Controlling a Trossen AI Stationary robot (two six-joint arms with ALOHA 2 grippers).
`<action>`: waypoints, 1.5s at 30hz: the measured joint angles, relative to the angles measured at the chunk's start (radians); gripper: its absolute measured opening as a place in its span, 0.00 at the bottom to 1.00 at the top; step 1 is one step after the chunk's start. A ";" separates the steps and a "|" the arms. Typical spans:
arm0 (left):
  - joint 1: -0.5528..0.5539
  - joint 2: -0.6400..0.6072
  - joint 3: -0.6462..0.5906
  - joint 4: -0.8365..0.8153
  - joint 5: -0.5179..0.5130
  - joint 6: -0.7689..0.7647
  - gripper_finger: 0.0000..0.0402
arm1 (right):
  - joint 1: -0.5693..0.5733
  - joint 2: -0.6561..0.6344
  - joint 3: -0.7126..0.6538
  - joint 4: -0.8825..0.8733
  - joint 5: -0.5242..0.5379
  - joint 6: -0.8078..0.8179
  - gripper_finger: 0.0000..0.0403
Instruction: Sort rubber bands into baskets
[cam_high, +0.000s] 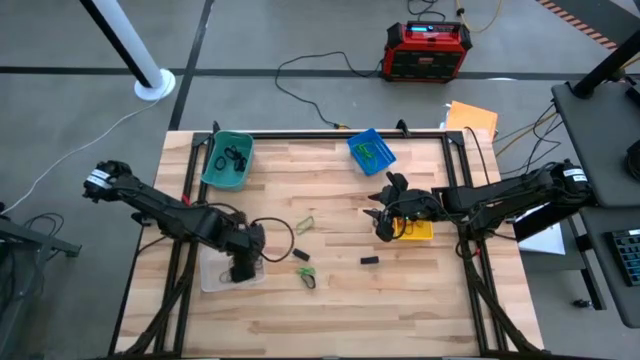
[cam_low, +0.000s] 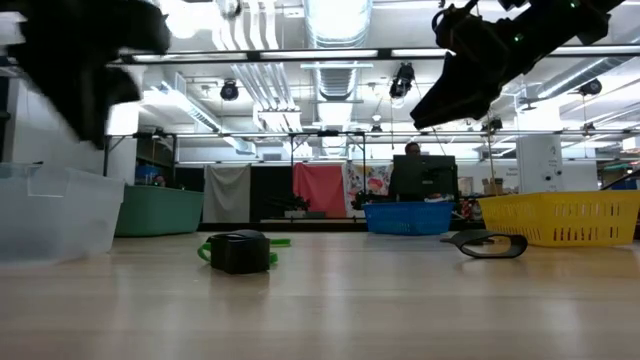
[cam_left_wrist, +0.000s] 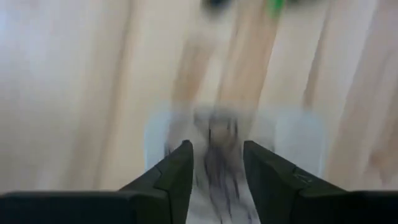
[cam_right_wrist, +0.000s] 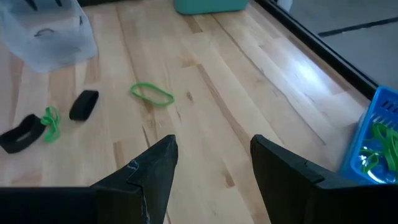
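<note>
Wooden desk (cam_high: 330, 300) with a black edge frame carries four baskets: teal basket (cam_high: 227, 161) at the far left corner, blue basket (cam_high: 371, 150) far centre, yellow basket (cam_high: 417, 229) at the right, clear basket (cam_high: 220, 268) near left.

Progress, judged partial. Dark bands lie in the teal basket, green bands in the blue basket (cam_right_wrist: 379, 144). Dark bands lie in the clear basket too. Whether the yellow basket holds anything cannot be confirmed, as the right arm covers it from above.

Loose on the desk and awaiting sorting: one green band (cam_right_wrist: 152, 94) mid-desk, a second green band (cam_right_wrist: 50, 122) nearer the front, and a black loop (cam_right_wrist: 20, 134) touching it. Two small black bands lie apart from these.

Left gripper (cam_high: 241, 268) hangs over the clear basket, fingers parted, with nothing between them; dark bands show below, blurred. Right gripper (cam_high: 386, 222) is beside the yellow basket, fingers half open and empty.
</note>
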 joint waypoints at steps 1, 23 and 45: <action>0.000 0.000 0.004 0.040 -0.042 0.043 0.32 | 0.000 0.000 0.000 0.009 0.000 -0.001 0.49; 0.240 0.358 -0.006 0.762 -0.340 0.595 0.32 | 0.000 -0.026 0.000 0.019 0.000 -0.027 0.49; 0.344 0.543 -0.007 0.818 -0.202 0.589 0.30 | 0.000 -0.032 -0.003 0.008 0.000 -0.017 0.49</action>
